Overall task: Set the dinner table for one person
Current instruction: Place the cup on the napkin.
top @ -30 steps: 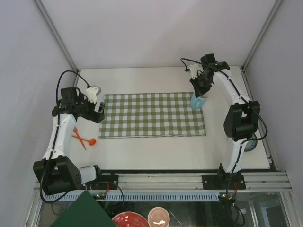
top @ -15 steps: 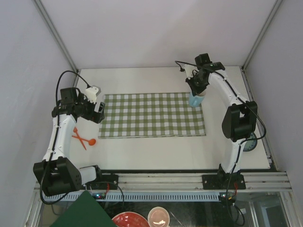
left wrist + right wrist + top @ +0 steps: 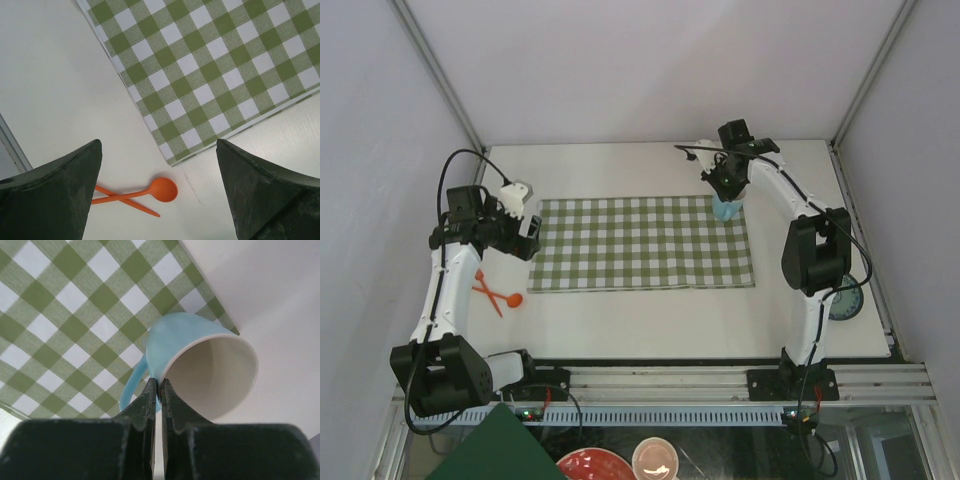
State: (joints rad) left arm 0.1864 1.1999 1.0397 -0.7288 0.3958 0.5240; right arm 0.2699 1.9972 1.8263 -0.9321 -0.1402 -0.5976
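A green-and-white checked cloth (image 3: 640,243) lies flat in the middle of the off-white dinner table (image 3: 650,320). My right gripper (image 3: 728,192) is shut on the rim of a light blue mug (image 3: 200,365), which hangs tilted over the cloth's far right corner (image 3: 70,325). The mug (image 3: 726,208) shows as a small blue shape under the gripper in the top view. My left gripper (image 3: 159,190) stands wide open above the cloth's near left corner (image 3: 210,75), holding nothing. Below it lie an orange spoon (image 3: 145,192) and an orange stick crossed beneath it (image 3: 490,292).
A round dial-like object (image 3: 844,303) sits at the table's right edge beside the right arm. Below the table's front rail are a dark green sheet (image 3: 490,450), a red bowl (image 3: 590,465) and a pinkish bowl (image 3: 655,458). Grey walls close in on three sides.
My right gripper has carried the blue mug leftward and toward the far side, to the cloth's far right corner. The left arm has not moved.
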